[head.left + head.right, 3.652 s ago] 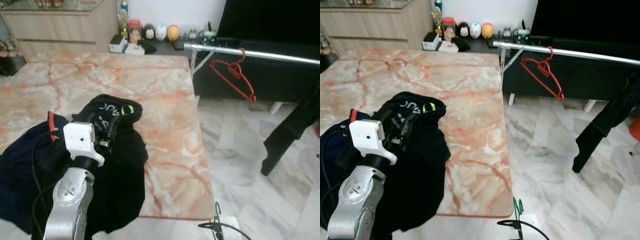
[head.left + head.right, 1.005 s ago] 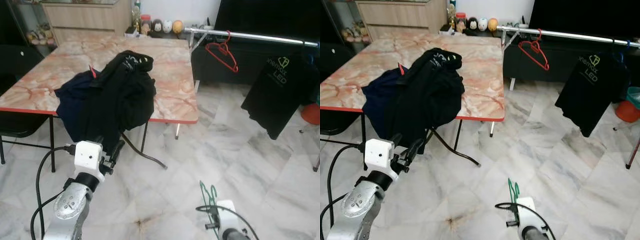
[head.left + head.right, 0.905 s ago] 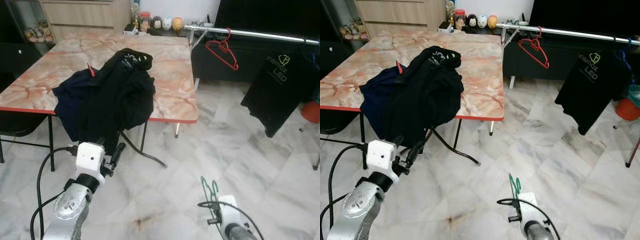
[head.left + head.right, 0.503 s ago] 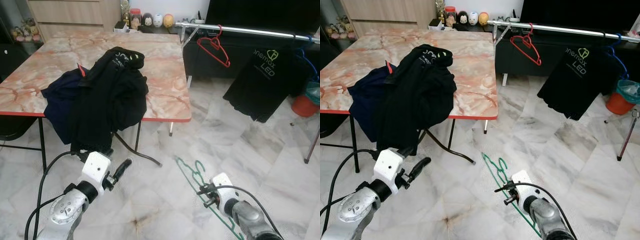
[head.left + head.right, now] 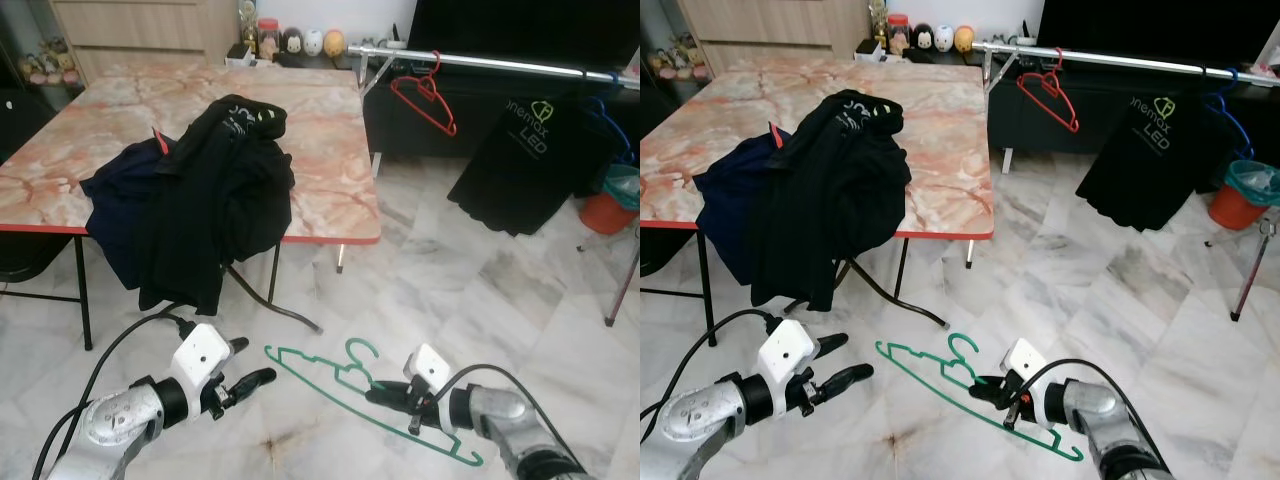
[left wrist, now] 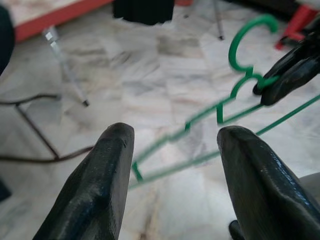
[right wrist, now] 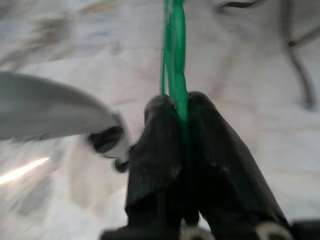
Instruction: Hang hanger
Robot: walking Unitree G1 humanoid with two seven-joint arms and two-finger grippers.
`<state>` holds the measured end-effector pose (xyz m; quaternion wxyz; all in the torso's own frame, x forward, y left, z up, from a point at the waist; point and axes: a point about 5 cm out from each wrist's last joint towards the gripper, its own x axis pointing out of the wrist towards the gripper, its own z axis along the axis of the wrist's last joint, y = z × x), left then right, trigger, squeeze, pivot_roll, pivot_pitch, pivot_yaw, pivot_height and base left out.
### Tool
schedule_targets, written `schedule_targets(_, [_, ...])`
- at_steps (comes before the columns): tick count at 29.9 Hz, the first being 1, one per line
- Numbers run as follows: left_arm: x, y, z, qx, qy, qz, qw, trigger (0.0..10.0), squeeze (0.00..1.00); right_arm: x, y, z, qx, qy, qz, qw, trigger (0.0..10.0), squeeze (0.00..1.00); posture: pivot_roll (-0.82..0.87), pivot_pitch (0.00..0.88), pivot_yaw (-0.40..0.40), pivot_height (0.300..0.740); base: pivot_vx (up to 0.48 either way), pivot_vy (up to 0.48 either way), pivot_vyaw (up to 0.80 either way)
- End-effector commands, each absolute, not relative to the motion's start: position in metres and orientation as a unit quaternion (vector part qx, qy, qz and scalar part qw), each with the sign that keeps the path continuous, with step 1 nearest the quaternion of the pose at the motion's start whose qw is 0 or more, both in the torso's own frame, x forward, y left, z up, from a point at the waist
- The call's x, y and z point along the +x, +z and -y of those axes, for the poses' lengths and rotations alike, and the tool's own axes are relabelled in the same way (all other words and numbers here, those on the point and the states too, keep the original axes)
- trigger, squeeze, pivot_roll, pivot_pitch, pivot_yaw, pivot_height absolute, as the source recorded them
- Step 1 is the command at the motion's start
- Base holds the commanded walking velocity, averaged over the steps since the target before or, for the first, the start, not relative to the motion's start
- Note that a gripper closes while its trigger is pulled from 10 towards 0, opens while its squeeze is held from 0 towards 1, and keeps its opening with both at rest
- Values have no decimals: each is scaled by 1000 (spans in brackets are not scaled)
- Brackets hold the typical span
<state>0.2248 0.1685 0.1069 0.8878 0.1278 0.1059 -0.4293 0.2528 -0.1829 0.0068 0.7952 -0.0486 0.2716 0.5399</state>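
Marble floor [image 5: 560,300] fills most of the scene, w/ a marble-topped surface [image 5: 330,150] to the robot's left carrying a heap of dark clothes [image 5: 210,190]. Chrome rail [image 5: 500,62] runs across the back w/ a red hanger [image 5: 425,95] and a black T-shirt [image 5: 530,160] on it; blue hanger [image 5: 1230,110] farther along.

Green hanger [image 5: 350,385] is the task item. It sits low over the floor, well apart from the rail, lying nearly flat w/ its hook pointing up and away from the robot. Right tool [image 5: 385,395] is clamped on it at the neck just below the hook; right wrist view shows the green wire pinched tight between both fingers [image 7: 160,145]. Left tool [image 5: 262,378] hovers just beside the hanger's far shoulder, fingers [image 6: 100,175] spread apart, nothing in them, wire passing beyond the gap.

Step in hand, as I read it: carry hanger to rail, hook it on. Task barely begun. To do it well:
- keep neck grip firm so wire doesn't swivel
- tip the hanger upright, hook open side facing rail
- aim for a bare stretch btwn red hanger and T-shirt
- lift hook above rail, lower onto it, release only once it bears
- left tool may steady the shoulder if it swings.
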Motion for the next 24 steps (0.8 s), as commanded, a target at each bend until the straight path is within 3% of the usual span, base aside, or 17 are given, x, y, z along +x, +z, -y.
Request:
schedule_targets(1, [227, 113, -160, 126, -460, -94, 874, 10000, 0, 255, 18, 183, -49, 575, -257, 775, 10000, 0, 76, 0, -77, 740, 0, 0, 0])
schedule_targets(5, [229, 116, -150, 110, -489, -92, 861, 10000, 0, 253, 25, 183, -49, 613, -252, 747, 10000, 0, 67, 0, -81, 740, 0, 0, 0])
schedule_targets(8, [223, 118, -139, 84, -542, -105, 829, 10000, 0, 251, 33, 182, -63, 650, -246, 716, 10000, 0, 68, 0, -86, 740, 0, 0, 0])
schedule_targets(12, [221, 119, -137, 76, -562, -115, 816, 10000, 0, 252, 38, 181, -66, 660, -243, 708, 10000, 0, 70, 0, -88, 740, 0, 0, 0])
schedule_targets(15, [213, 118, -137, 59, -597, -140, 788, 10000, 0, 252, 45, 178, -73, 681, -233, 691, 10000, 0, 72, 0, -93, 740, 0, 0, 0])
schedule_targets(23, [211, 114, -135, 67, -611, -163, 772, 10000, 0, 255, 54, 175, -79, 692, -222, 682, 10000, 0, 69, 0, -96, 740, 0, 0, 0])
schedule_targets(24, [211, 114, -133, 65, -615, -165, 768, 10000, 702, 256, 57, 175, -80, 695, -217, 681, 10000, 0, 66, 0, -96, 740, 0, 0, 0])
